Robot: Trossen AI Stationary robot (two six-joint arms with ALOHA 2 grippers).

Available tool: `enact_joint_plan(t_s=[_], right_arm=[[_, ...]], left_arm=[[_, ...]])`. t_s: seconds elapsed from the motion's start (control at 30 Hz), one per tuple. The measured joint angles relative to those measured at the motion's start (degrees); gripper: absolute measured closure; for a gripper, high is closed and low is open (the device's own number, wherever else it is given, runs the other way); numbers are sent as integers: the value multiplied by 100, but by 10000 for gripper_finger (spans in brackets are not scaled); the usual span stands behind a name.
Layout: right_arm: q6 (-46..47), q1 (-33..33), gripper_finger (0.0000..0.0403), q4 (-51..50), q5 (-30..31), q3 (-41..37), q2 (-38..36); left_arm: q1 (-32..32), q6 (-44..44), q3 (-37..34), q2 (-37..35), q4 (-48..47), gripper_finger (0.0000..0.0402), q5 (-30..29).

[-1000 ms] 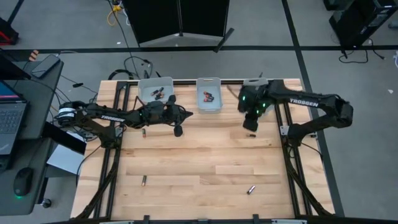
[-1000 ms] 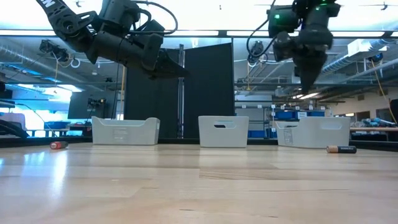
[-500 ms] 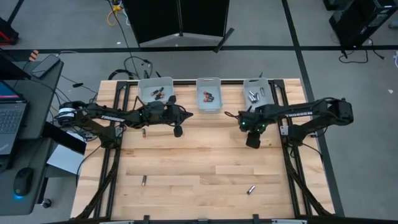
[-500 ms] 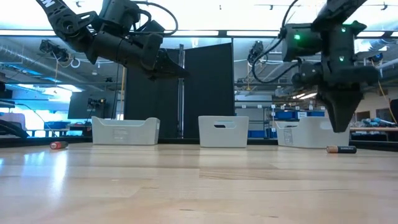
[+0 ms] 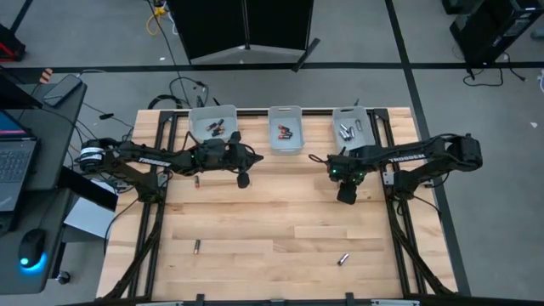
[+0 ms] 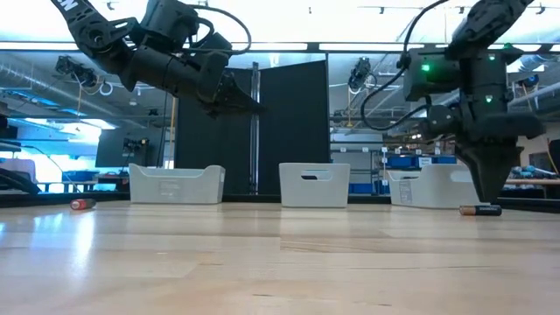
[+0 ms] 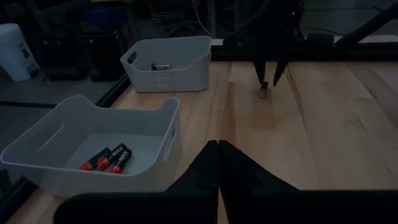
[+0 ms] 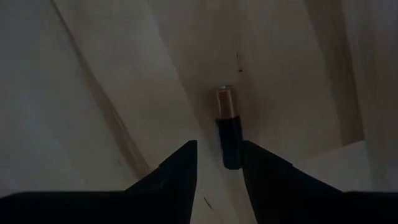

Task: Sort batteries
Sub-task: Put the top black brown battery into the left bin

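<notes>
From above, the right hand [image 5: 346, 194] hangs low over the tabletop [image 5: 272, 221] by the right bin [image 5: 349, 124]. Level view: it stands over a battery [image 6: 480, 210]. Its wrist camera shows parted fingers [image 8: 174, 174] straddling that battery [image 8: 227, 127] (not gripping). The left hand [image 7: 218, 163] is pinched closed, empty, beside the middle bin [image 7: 93, 146].

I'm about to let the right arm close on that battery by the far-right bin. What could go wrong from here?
1. The battery lies closer to one finger of the right gripper than the other, so closing may nudge or roll it rather than clamp it.
2. The fingers straddle only its dark end, so a grip could be shallow and it might tilt or slip on lifting.
</notes>
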Motion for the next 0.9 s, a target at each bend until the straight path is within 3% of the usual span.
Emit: enact_joint_plan(t_s=[0.4,0.63,0.8,0.9], right_arm=[[50,19,274,-19,176,50,951],[40,89,348,62,88,78,685],[-40,157,349,1241,-123,54,271],[-131,223,349,2433,-193,-13,197]], left_arm=[[0,-4,0,0,-112,389,7],[0,-370,0,0,-105,389,176],[-7,-888,0,0,13,391,450],[-4,-1076,0,9,244,391,451]])
